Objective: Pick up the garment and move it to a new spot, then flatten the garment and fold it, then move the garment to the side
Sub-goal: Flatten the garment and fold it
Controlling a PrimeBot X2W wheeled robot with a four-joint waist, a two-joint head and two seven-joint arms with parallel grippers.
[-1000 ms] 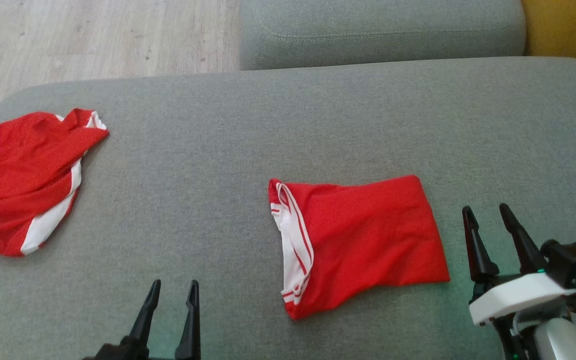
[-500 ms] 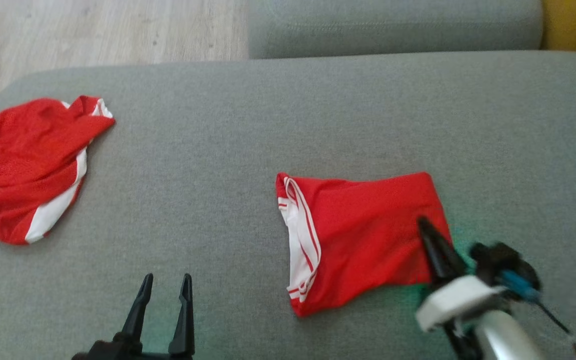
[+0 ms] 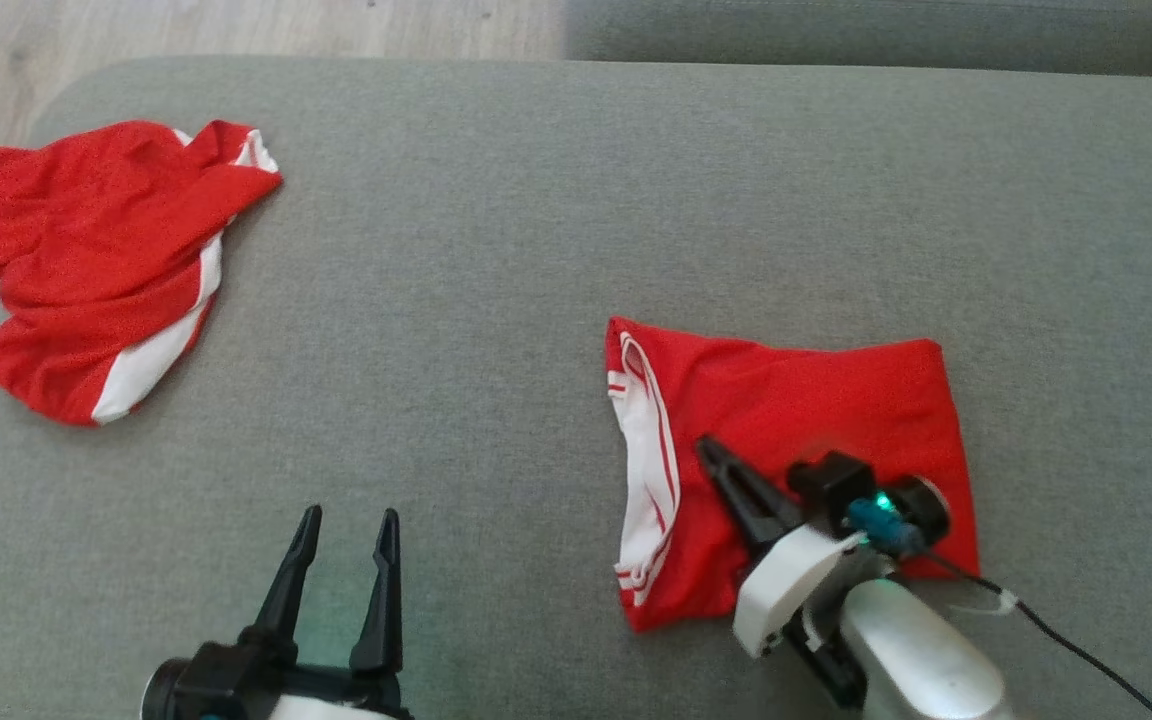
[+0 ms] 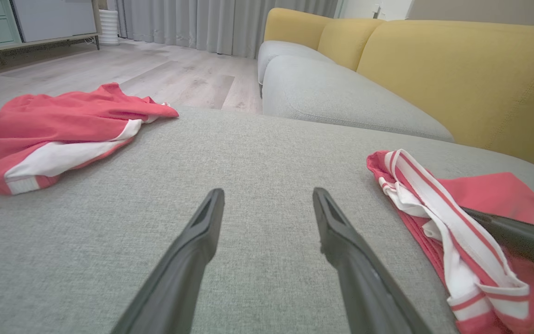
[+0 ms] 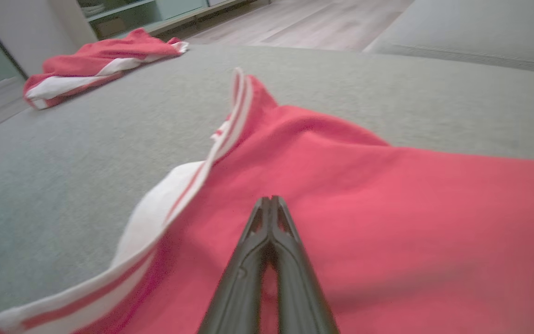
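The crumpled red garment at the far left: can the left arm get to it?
Probably yes: the left gripper stands open, and bare grey cushion lies between it and the crumpled garment, though the arm must stretch.

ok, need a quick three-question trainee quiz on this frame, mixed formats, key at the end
1. Which lies further to the robot's left on the grey cushion: the folded garment or the crumpled garment?
2. True or false: the left jaws are shut.
3. The right jaws, shut, have their tips over: A) bare grey cushion B) the folded garment C) the crumpled garment.
Key: 1 the crumpled garment; 2 false, they stand open; 3 B.
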